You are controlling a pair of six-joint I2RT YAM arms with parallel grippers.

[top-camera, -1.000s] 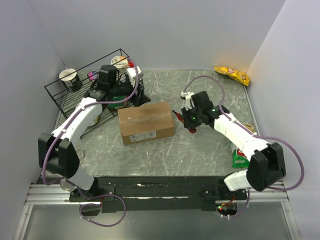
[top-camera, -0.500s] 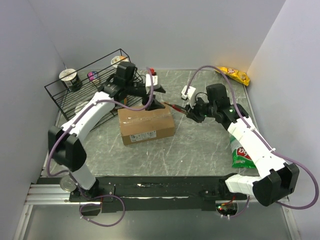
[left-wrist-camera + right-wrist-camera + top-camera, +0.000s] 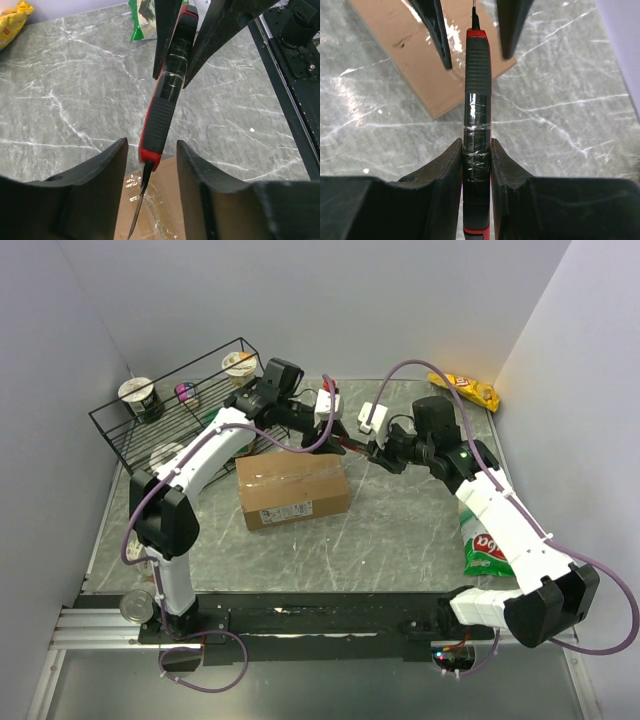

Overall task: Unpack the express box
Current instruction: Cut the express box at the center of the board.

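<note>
My right tool point(image 3: 476, 150) is clenched on the rear of a red-and-black knife point(image 3: 477, 90), its pads pressed on the tape-wrapped part of the handle. The handle's long axis runs straight out from this tool towards my left tool point(image 3: 151, 150). That tool is released: one finger stands on each side of the knife's front end, with a gap showing on both sides, so it straddles the handle without gripping it. The blade point(image 3: 137, 210) projects beyond the handle and hangs over the clear tape seam point(image 3: 145, 192) of the express box point(image 3: 293, 488); whether it touches the tape I cannot tell. The box lies on the counter point(image 3: 400, 520) just below and nearward of both tools, its long axis running left to right. The flaps are closed, so its contents are hidden. The left tool is the nearer, being over the box's far right corner. In my judgement the coming move turns on the blade pointing along that seam, and on which tool ends up carrying the knife. Outward from here, a black wire rack point(image 3: 110, 430) at the far left holds several cups point(image 3: 137, 393). A yellow bag point(image 3: 465, 390) lies at the far right corner, and a green bag point(image 3: 482, 550) lies beside my right arm.
</note>
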